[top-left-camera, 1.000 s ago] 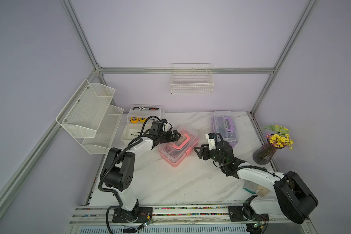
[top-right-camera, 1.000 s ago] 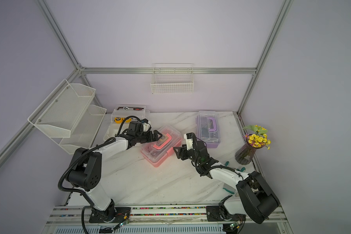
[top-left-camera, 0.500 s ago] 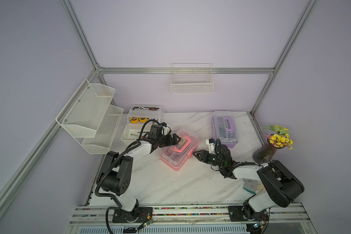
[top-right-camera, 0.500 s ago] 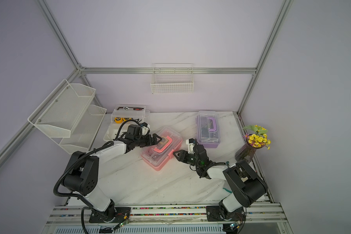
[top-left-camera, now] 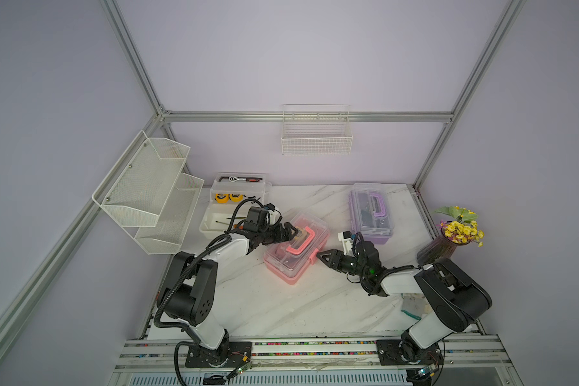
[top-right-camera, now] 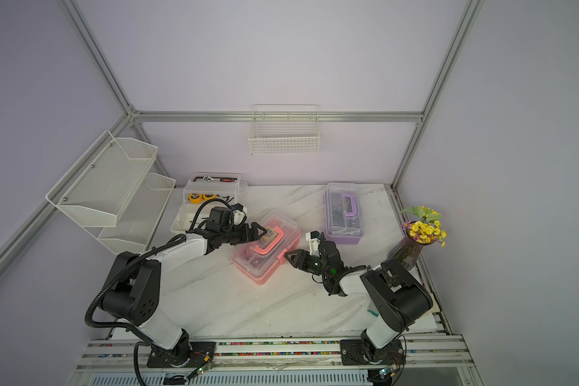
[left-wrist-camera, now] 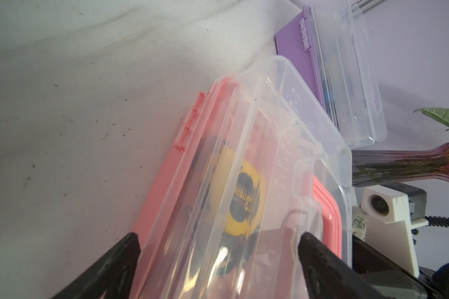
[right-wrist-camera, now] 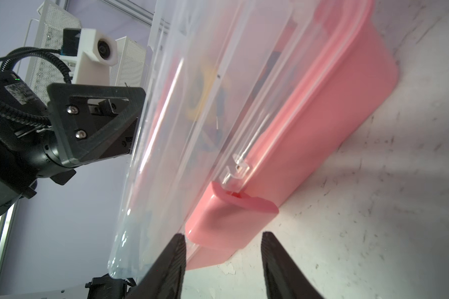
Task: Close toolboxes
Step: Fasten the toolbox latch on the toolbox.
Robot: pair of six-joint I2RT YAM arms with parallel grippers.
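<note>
The pink toolbox (top-left-camera: pixel 295 257) (top-right-camera: pixel 264 264) lies slantwise mid-table, its clear lid down over a yellow tape measure (left-wrist-camera: pixel 241 204). My left gripper (top-left-camera: pixel 293 230) (left-wrist-camera: pixel 218 238) is open, its fingers straddling the far-left end of the lid. My right gripper (top-left-camera: pixel 320 255) (right-wrist-camera: pixel 223 235) is open at the box's right side, with the pink latch (right-wrist-camera: pixel 233 220) sticking out just ahead of its tips. The purple toolbox (top-left-camera: pixel 370 214) (left-wrist-camera: pixel 293 49) sits at the back right, lid down. The white toolbox (top-left-camera: pixel 221 222) stands at the back left with its lid up.
A glass vase of yellow flowers (top-left-camera: pixel 448 240) stands at the right edge, near my right arm. White mesh shelves (top-left-camera: pixel 147 190) hang on the left wall beside the white toolbox. A wire basket (top-left-camera: pixel 316 137) hangs on the back wall.
My right gripper has dropped and moved in to the pink toolbox's latch, its jaws narrowing. My left gripper has shifted slightly at the far end of the lid.
</note>
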